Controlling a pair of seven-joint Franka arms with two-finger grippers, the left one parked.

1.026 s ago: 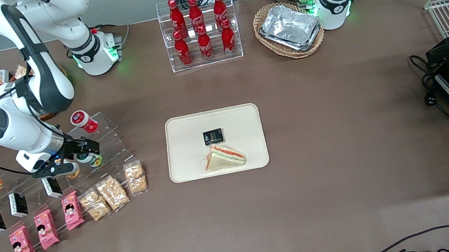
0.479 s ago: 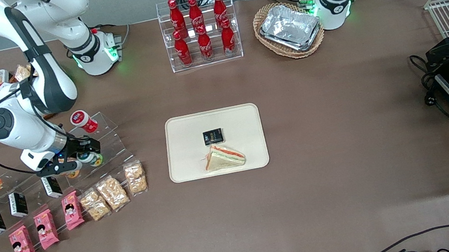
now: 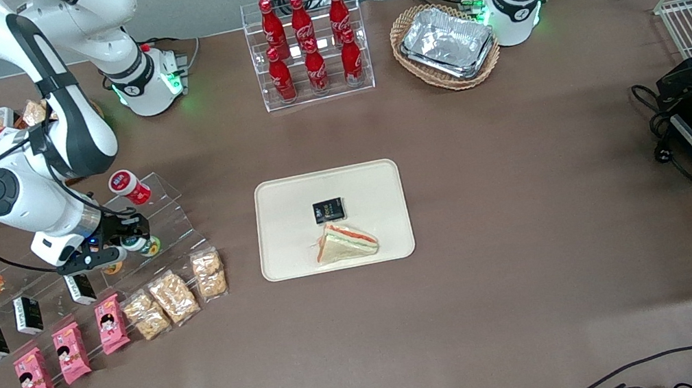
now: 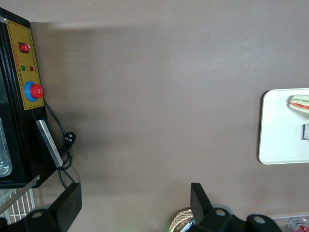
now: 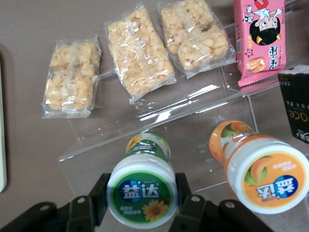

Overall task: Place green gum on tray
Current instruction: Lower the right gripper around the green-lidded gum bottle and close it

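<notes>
The green gum [image 5: 141, 193], a white canister with a green-rimmed lid, lies on the clear acrylic step stand [image 3: 168, 208] toward the working arm's end of the table. It also shows in the front view [image 3: 138, 243]. My right gripper [image 5: 141, 199] is round its lid, with one black finger [image 5: 98, 193] pressed on each side of it; in the front view the gripper [image 3: 130, 242] is low over the stand. The cream-beige tray [image 3: 277, 194] lies at the table's middle, well apart from the gum. It also shows in the left wrist view [image 4: 277, 130].
An orange-lidded canister [image 5: 265, 179] lies beside the green gum, and a red-lidded one [image 3: 128, 187] stands higher on the stand. Snack packets [image 3: 171, 296] lie nearer the camera. A sandwich [image 3: 345, 242] and a black packet [image 3: 328, 210] lie on the tray.
The gripper and the green gum have shifted slightly toward the working arm's end of the table, and the arm has come down a little. Nothing else has moved.
</notes>
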